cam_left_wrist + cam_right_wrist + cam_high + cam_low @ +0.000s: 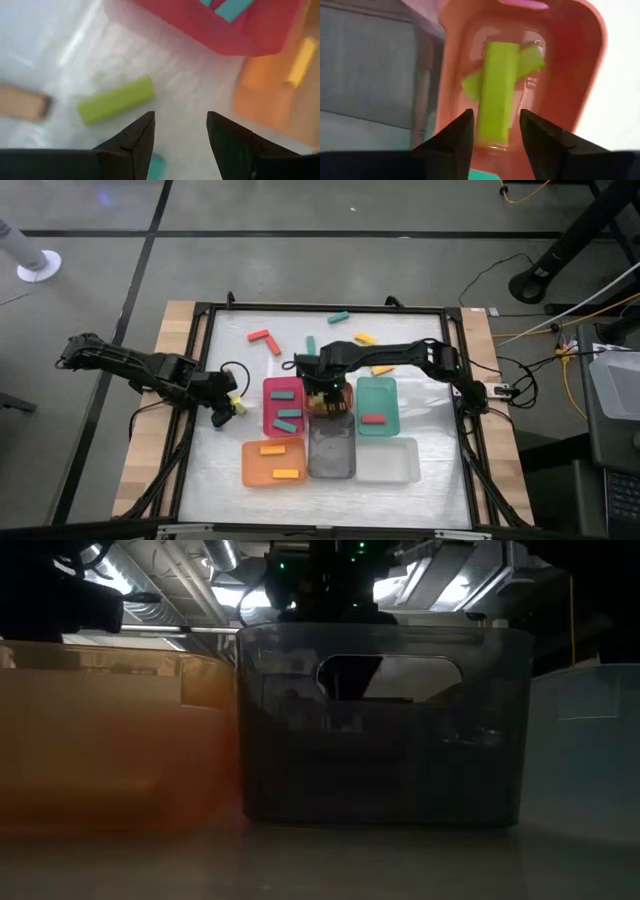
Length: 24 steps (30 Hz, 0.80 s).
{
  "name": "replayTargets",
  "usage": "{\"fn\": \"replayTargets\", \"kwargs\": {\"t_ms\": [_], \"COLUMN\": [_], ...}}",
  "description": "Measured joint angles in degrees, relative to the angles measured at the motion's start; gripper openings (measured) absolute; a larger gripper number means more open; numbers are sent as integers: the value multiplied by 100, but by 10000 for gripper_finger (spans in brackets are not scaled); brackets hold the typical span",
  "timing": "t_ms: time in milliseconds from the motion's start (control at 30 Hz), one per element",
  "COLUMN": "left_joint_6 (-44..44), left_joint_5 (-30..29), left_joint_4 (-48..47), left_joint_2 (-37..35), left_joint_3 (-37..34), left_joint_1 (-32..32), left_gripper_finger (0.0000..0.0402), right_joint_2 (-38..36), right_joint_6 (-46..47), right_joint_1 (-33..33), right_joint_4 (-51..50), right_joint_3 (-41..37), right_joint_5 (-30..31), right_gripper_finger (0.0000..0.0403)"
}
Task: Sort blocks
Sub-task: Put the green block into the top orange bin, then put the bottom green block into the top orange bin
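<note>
hovering over a small salmon tray, the right gripper has its jaws spread; 2 lime blocks lie crossed in that tray directly ahead of the jaws, the upper one's long axis along them. left gripper, also spread, waits farther off beside another lime block.

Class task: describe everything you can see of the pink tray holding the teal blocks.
The pink rectangular plastic tray sits flat on the white table, left of the right gripper. It looks glossy and slightly see-through, with raised walls and rounded corners. Three small teal rectangular blocks lie inside. The orange tray lies just in front of it.
</note>
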Motion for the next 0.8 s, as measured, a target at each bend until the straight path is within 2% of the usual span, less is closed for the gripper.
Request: {"fn": "replayTargets", "kwargs": {"t_ms": [267,800], "left_joint_6": [2148,2184], "left_joint_5": [-562,-575], "left_joint_4": [106,197], "left_joint_2": [504,2340], "left_joint_3": [-2,-2], "left_joint_1": [2,2], "left_gripper_finger": [169,169], "right_joint_2": [-7,-7], "right_joint_6": [11,13], "right_joint_1": [169,166], "right_joint_4": [90,116], "right_joint_3": [0,0], "right_joint_5": [90,73], "right_gripper_finger": [203,209]}}
